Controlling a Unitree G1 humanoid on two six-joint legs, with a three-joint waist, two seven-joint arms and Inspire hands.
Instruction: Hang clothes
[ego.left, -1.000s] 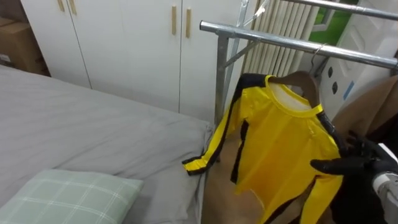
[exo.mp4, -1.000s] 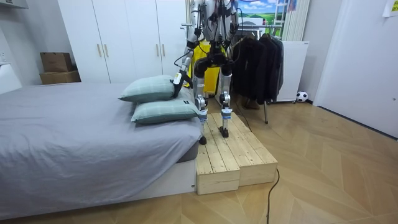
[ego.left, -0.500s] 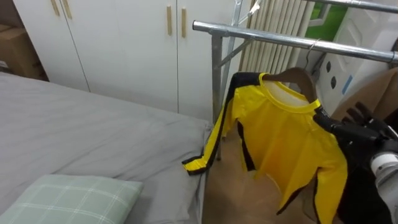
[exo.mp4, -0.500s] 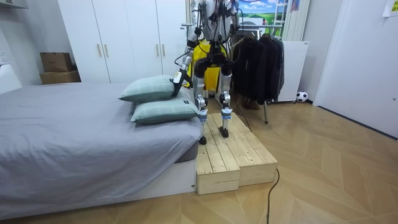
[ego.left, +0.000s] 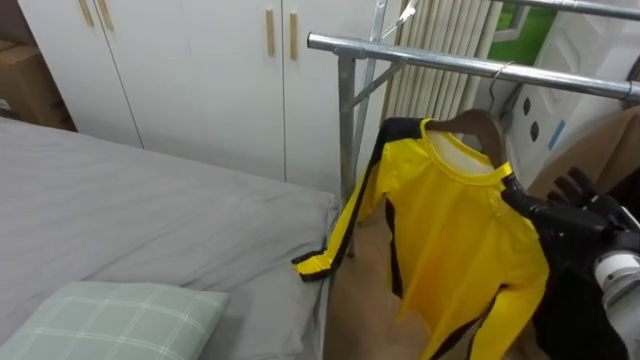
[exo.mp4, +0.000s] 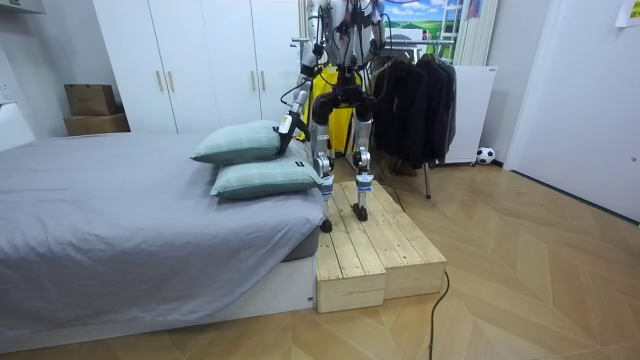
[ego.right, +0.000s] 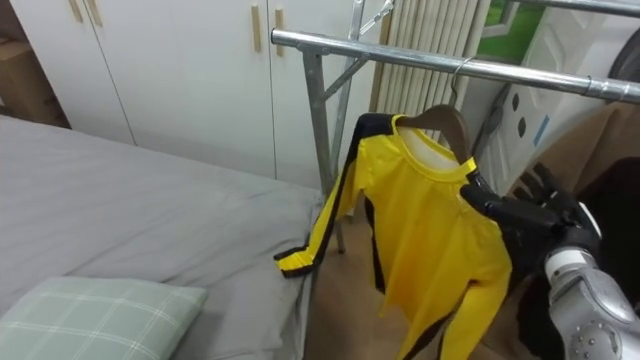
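A yellow shirt (ego.left: 455, 235) with black stripes hangs on a wooden hanger (ego.left: 472, 124). The hanger's hook sits over the metal rail (ego.left: 420, 61) of a clothes rack. One sleeve trails down, and its cuff (ego.left: 314, 263) rests by the bed's corner. My right hand (ego.left: 568, 212) comes in from the right; its dark fingers are spread and open, touching the shirt's shoulder (ego.right: 478, 195). In the room view I stand on a wooden platform (exo.mp4: 375, 235) facing the rack, and my left hand (exo.mp4: 287, 128) hangs at my side near the pillows.
A grey bed (ego.left: 130, 210) with a checked pillow (ego.left: 110, 320) lies to my left. White wardrobe doors (ego.left: 200, 70) and a radiator (ego.left: 440, 35) stand behind the rack. Dark clothes (exo.mp4: 415, 95) hang further along it. Cardboard boxes (exo.mp4: 90, 105) sit by the far wall.
My right hand has risen from the shirt's lower sleeve to its shoulder. The shirt has swung a little on the hanger. The view has shifted slightly.
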